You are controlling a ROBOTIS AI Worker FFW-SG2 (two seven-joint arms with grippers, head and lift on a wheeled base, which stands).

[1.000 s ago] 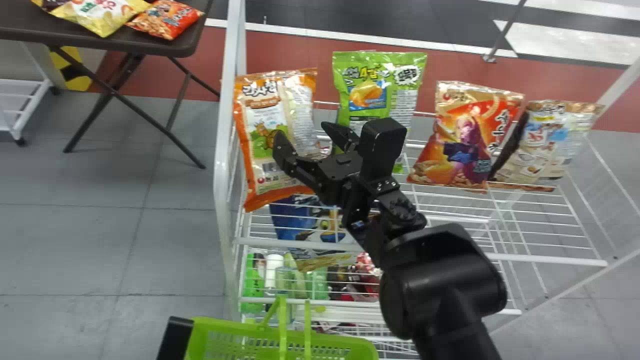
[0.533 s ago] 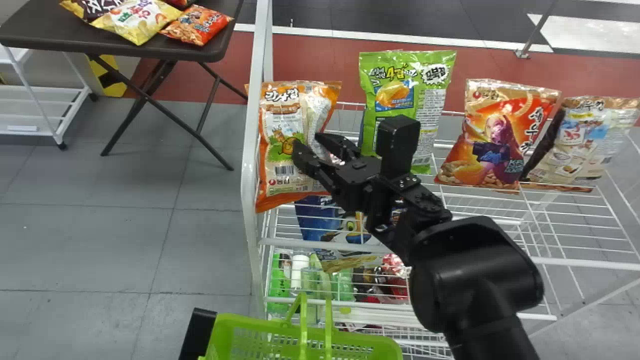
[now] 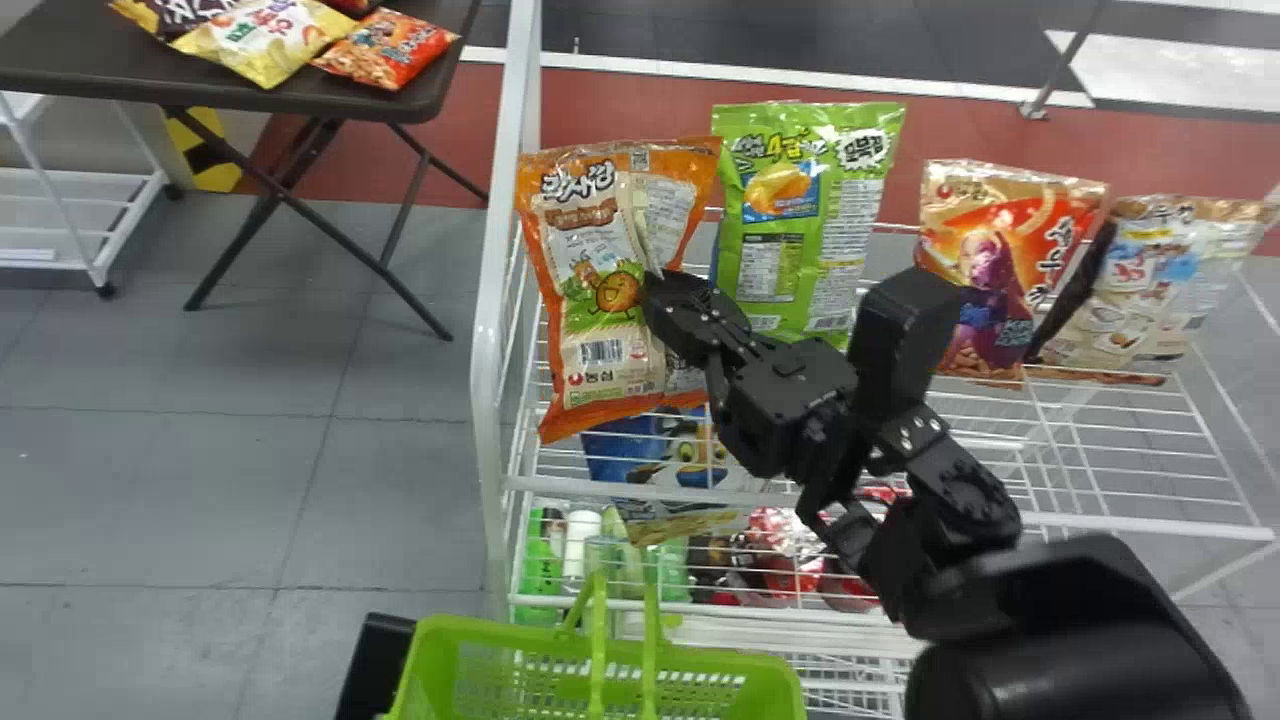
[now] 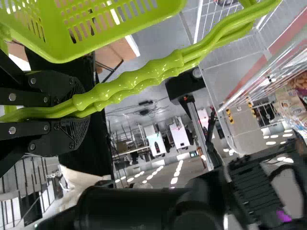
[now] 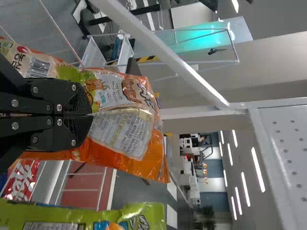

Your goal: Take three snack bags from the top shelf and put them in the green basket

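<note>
"Where is the right hand (image 3: 655, 300)?"

"At the left end of the top shelf (image 3: 1130, 522), clamped on the orange snack bag (image 3: 600, 350), its fingers pinching the middle."

"And how does that bag look?"

"Bright orange edges, beige panels, a round cartoon figure, a barcode low down and a pale panel of small print. It's creased where it's gripped and tilts a little. I can't tell whether its bottom rests on the wires."

"What's next to it?"

"The green bag (image 3: 810, 230), upright and glossy. Farther right, a red-and-gold bag (image 3: 1000, 240) leans beside a beige-and-blue one (image 3: 1150, 270). All three are on the top shelf."

"Anything lower in the rack?"

"A blue bag (image 3: 625, 450) with a cartoon face, and below it green and white containers (image 3: 580, 545) among red and dark packs."

"The basket?"

"The green basket (image 3: 500, 640) is in front of the rack, low down, with slotted sides. The left hand (image 3: 375, 660) is just beside it, and the left wrist view shows it closed around both handles (image 4: 144, 74)."

"And off to the left?"

"A dark tabletop (image 3: 80, 75) carrying a yellow bag (image 3: 265, 40), an orange-red one (image 3: 385, 50) and a dark-and-yellow one (image 3: 175, 12)."
</note>
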